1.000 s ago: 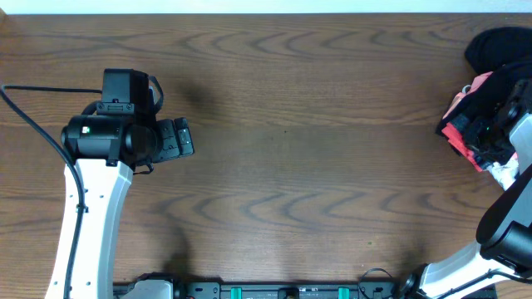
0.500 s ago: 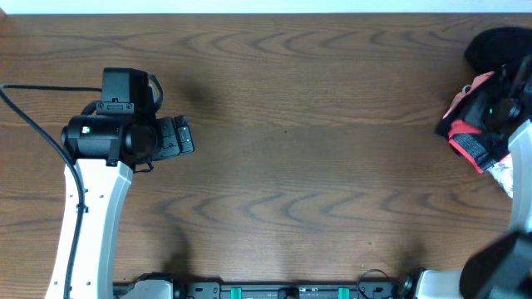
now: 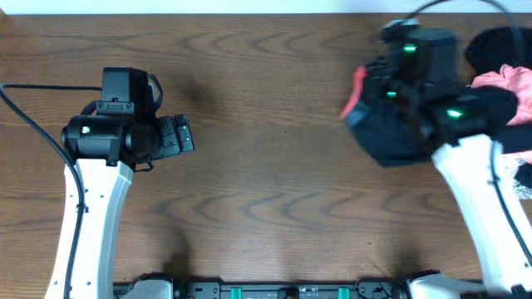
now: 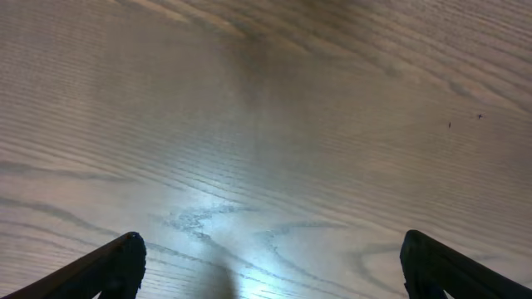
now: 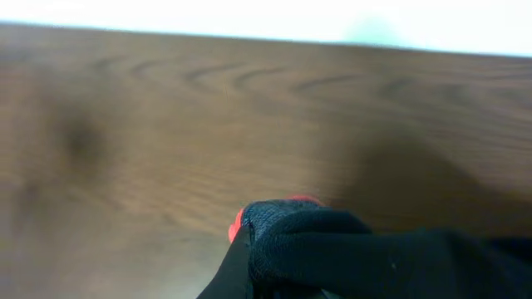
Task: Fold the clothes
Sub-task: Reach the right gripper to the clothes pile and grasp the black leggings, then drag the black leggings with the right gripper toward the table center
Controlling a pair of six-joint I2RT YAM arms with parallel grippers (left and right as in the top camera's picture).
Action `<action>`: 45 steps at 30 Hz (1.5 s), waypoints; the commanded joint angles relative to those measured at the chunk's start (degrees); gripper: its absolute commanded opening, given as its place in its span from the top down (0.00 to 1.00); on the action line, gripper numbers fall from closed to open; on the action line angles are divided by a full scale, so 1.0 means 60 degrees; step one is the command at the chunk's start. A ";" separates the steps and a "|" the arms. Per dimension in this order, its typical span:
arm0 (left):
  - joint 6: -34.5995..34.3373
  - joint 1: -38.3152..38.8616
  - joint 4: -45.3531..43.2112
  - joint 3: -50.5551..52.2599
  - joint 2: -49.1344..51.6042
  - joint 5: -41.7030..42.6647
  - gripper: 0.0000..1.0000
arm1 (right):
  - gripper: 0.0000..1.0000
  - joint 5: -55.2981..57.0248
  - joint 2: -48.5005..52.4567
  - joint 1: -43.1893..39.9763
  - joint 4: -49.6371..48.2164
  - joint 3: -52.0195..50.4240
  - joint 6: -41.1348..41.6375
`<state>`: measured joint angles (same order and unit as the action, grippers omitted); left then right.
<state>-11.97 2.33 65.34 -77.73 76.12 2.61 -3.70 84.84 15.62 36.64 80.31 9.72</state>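
Note:
My right gripper point(image 3: 378, 100) is shut on a black garment with a red-pink edge point(image 3: 391, 137) and carries it over the table right of centre. The same dark cloth point(image 5: 349, 249) fills the bottom of the right wrist view and hides the fingers. A pile of clothes point(image 3: 503, 79), pink and black, lies at the far right edge. My left gripper point(image 3: 184, 137) is open and empty over bare wood at the left; its two fingertips point(image 4: 266, 266) show wide apart in the left wrist view.
The brown wooden table point(image 3: 266, 216) stretches between the two arms. A black cable point(image 3: 33, 116) runs along the left edge by the left arm. The table's far edge shows as a pale strip point(image 5: 266, 17).
The right arm has swung left from the pile at the right edge toward the table's middle, pulling the black garment with it. The left arm has not moved.

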 commanded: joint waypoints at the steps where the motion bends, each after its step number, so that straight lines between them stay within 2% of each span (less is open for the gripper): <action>1: 0.0084 0.0015 -0.0007 -0.0219 -0.0004 -0.0109 0.02 | 0.99 -0.0135 0.0984 0.0739 -0.0295 0.0007 0.0412; 5: 0.0084 0.0015 -0.0007 -0.0219 -0.0004 -0.0109 0.02 | 0.99 -0.0889 0.2226 0.1596 -0.1096 0.0007 0.0233; 9: 0.0084 0.0018 -0.0007 -0.0219 -0.0004 -0.0109 0.02 | 0.99 -0.1694 0.2932 0.2441 -0.1949 0.0007 -0.0525; 13: 0.0087 0.0015 -0.0025 -0.0219 -0.0004 -0.0113 0.02 | 0.99 -0.2503 0.2903 0.3155 -0.2594 0.0091 -0.1483; 19: 0.0087 0.0015 -0.0051 -0.0211 -0.0004 -0.0109 0.02 | 0.99 -0.2532 0.2481 0.3774 -0.2517 0.0645 -0.1599; 27: 0.0087 0.0015 -0.0051 -0.0211 -0.0004 -0.0113 0.02 | 0.99 -0.0637 0.2073 0.3679 -0.2714 0.0732 -0.0845; 31: 0.0084 0.0018 -0.0051 -0.0211 -0.0004 -0.0113 0.02 | 0.99 0.0790 0.2736 0.3315 -0.4462 0.0732 -0.0845; 33: 0.0084 0.0018 -0.0047 -0.0211 -0.0004 -0.0109 0.02 | 0.82 0.0969 0.3279 0.2991 -0.5821 0.0732 -0.0841; 34: 0.0080 0.0018 -0.0040 -0.0211 -0.0004 -0.0109 0.02 | 0.66 0.0856 0.3574 0.2809 -0.6473 0.0732 -0.0783; 36: 0.0051 0.0018 -0.0004 -0.0211 -0.0004 -0.0109 0.02 | 0.14 0.0557 0.4011 0.2444 -0.7082 0.0739 -0.0240; 37: 0.0051 0.0018 0.0015 -0.0211 -0.0004 -0.0109 0.02 | 0.01 0.0222 0.4135 0.2240 -0.7074 0.0739 0.0087; 41: 0.0051 0.0018 0.0015 -0.0211 -0.0004 -0.0109 0.02 | 0.01 -0.0255 0.4091 0.1606 -0.5723 0.0739 0.0627; 45: 0.0051 0.0018 -0.0157 -0.0211 -0.0004 -0.0109 0.02 | 0.01 0.0248 0.3523 0.1308 -0.3606 0.0739 0.0022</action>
<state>-11.99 2.37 64.82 -77.73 76.12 2.61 -3.44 109.71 24.03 11.25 84.23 10.46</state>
